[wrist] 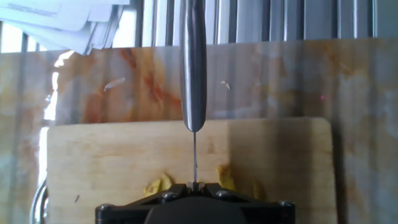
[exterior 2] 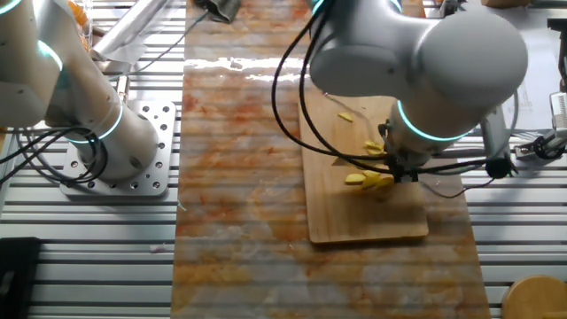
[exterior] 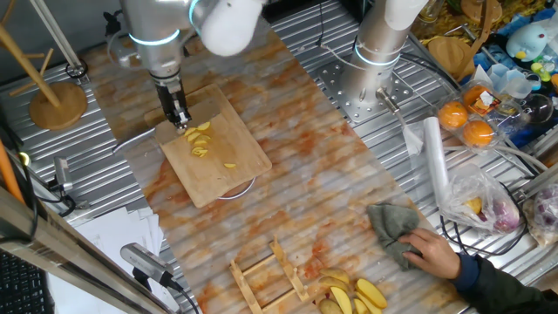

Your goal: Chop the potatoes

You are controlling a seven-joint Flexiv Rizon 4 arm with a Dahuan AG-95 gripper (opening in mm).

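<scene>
Marbled orange-and-white matting covers the slatted metal table [exterior: 105,218], and the board [exterior: 248,166] lies on it at a slant, right under the arm, so every cut lands on bamboo and not on the mat.

The gripper [exterior: 177,112] hangs straight down over the board's far end. In the hand view a knife [wrist: 193,68] runs out from between the jaws, seen edge-on as a thin line below the steel handle; the jaws stand closed on it, blade vertical, which suits a straight downward chop. Whether the edge touches the board I cannot tell.

The potatoes [exterior: 200,139] lie on the board just beside the gripper: a loose row of thin yellow slices trailing away from it, with one piece [exterior: 229,165] apart nearer the middle. In the other fixed view the slices [exterior 2: 369,180] sit next to the tool, partly hidden by the wrist. That trail suggests the chopping is well along, with the work at the row's near end.

At the table's edge a person's hand [exterior: 433,252] rests on a grey cloth [exterior: 391,226], well apart from the board, probably ready to wipe up.
</scene>
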